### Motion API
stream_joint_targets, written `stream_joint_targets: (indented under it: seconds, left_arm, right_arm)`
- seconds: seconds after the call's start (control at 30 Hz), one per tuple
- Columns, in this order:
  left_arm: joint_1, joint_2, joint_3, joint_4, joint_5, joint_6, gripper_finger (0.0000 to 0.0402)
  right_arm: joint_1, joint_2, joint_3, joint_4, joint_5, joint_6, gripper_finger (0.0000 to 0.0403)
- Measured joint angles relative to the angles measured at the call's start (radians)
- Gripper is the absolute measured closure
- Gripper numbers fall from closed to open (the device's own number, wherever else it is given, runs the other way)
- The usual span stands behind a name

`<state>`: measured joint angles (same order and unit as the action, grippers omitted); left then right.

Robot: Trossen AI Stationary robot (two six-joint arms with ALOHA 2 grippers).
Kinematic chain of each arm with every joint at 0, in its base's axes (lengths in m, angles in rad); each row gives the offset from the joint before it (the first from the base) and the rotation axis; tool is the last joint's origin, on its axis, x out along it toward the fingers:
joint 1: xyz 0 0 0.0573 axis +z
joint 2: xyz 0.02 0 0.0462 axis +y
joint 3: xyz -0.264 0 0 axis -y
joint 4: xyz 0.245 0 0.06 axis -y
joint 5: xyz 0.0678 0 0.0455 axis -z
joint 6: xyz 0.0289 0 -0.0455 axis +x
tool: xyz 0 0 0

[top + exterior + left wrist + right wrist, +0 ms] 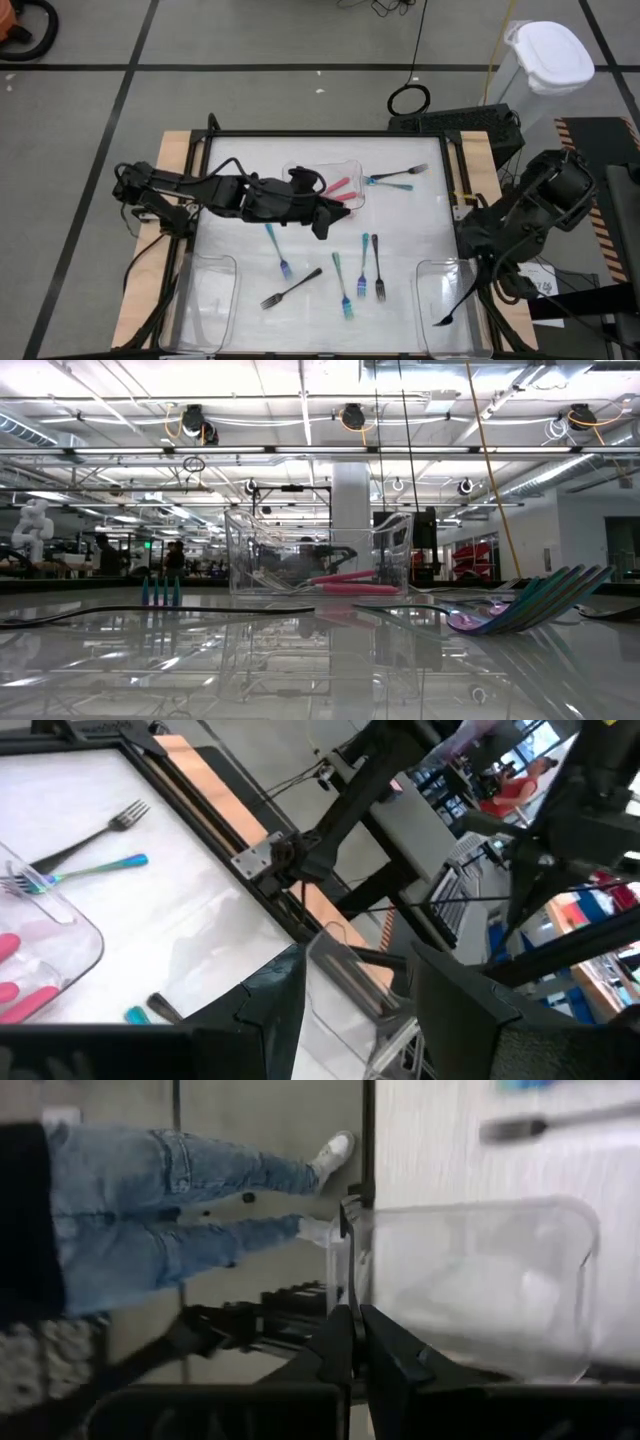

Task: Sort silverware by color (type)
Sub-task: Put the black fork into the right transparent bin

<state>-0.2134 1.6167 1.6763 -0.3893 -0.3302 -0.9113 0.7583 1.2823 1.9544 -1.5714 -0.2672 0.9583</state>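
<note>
Pink utensils lie in a clear tray at the far centre. Teal forks and dark grey forks lie loose on the white table; one more of each lies at the far right. My left gripper hovers open near the table's middle, beside the pink tray, with nothing between its fingers. My right gripper is shut on a dark grey fork over the near right tray. My right gripper pinches the dark grey fork by its upper end between its two shut fingers, which slant downward. The fork hangs tilted below them, lifted clear, its lower end over the near right tray. The fingers hide the place of contact in the wrist view.
A second clear tray stands at the near left. A black frame runs round the table. A person in jeans stands beside the table's near side. A white-lidded bin stands on the floor beyond.
</note>
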Motion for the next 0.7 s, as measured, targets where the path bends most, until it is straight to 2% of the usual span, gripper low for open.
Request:
stream_joint_targets:
  seconds: [0.2, 0.4, 0.57, 0.7]
  left_arm:
    - [0.014, 0.027, -0.001, -0.002, 0.039, 0.014, 0.0226]
    - [0.013, 0.025, -0.001, 0.016, 0.066, 0.067, 0.0226]
    - [0.003, 0.023, -0.001, 0.016, 0.107, 0.114, 0.0226]
    - [0.003, 0.022, -0.001, 0.012, 0.215, 0.139, 0.0226]
  right_arm:
    - [0.031, 0.002, -0.064, 0.001, -0.018, 0.307, 0.0395]
    - [0.037, 0.002, -0.226, 0.011, -0.176, 0.551, 0.0395]
    - [0.037, 0.002, -0.381, 0.161, -0.315, 0.731, 0.0395]
    - [0.035, 0.002, -0.514, 0.291, -0.361, 0.916, 0.0395]
